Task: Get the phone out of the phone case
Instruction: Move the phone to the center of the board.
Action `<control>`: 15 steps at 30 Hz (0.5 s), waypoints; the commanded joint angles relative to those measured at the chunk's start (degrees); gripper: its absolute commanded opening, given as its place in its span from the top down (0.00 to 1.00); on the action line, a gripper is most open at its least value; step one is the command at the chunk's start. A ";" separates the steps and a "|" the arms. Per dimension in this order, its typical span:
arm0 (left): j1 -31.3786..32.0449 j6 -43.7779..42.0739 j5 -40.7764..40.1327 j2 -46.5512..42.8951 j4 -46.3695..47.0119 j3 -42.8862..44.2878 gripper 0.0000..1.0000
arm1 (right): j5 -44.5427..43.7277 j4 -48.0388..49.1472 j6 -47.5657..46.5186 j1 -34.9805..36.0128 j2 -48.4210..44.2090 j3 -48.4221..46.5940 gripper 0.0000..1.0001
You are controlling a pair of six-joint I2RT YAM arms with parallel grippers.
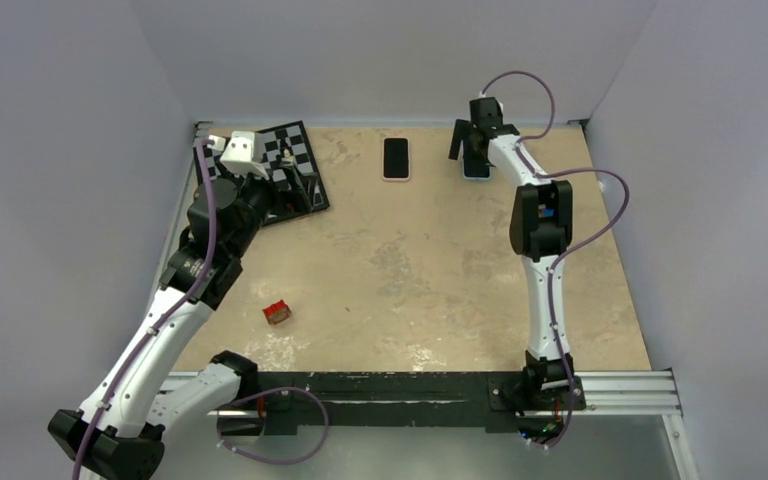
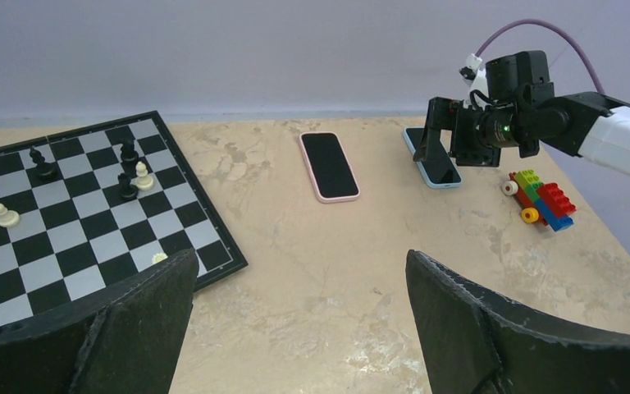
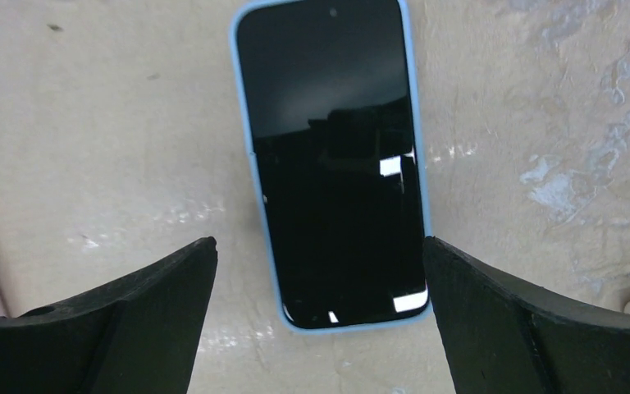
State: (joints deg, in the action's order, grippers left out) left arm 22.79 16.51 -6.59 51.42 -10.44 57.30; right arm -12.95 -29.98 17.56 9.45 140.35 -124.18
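Observation:
A phone in a light blue case (image 3: 336,164) lies flat, screen up, at the back right of the table (image 1: 476,165). It also shows in the left wrist view (image 2: 433,158). My right gripper (image 3: 320,250) is open just above it, one finger on each side of the phone's near end, not gripping. A second phone in a pink case (image 1: 396,158) lies flat at the back middle (image 2: 329,165). My left gripper (image 2: 302,263) is open and empty, above the table beside the chessboard, well short of both phones.
A chessboard (image 1: 285,170) with several pieces lies at the back left (image 2: 74,213). A small red block (image 1: 277,313) sits left of the table's middle. A multicoloured brick toy car (image 2: 543,199) lies just right of the blue phone.

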 commanded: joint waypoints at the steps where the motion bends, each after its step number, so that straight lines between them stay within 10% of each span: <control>1: 0.00 1.88 2.33 0.49 0.77 2.28 0.00 | -1.74 -4.80 -2.86 -1.02 -0.42 -5.11 0.02; 15: -0.02 3.13 3.57 1.05 0.33 2.67 0.00 | 3.45 -12.67 -2.66 -1.85 6.03 -13.17 0.02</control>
State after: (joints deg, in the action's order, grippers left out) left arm 22.79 18.55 -4.25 52.29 -11.46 57.43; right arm -11.79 -40.62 16.10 7.38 145.88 -134.15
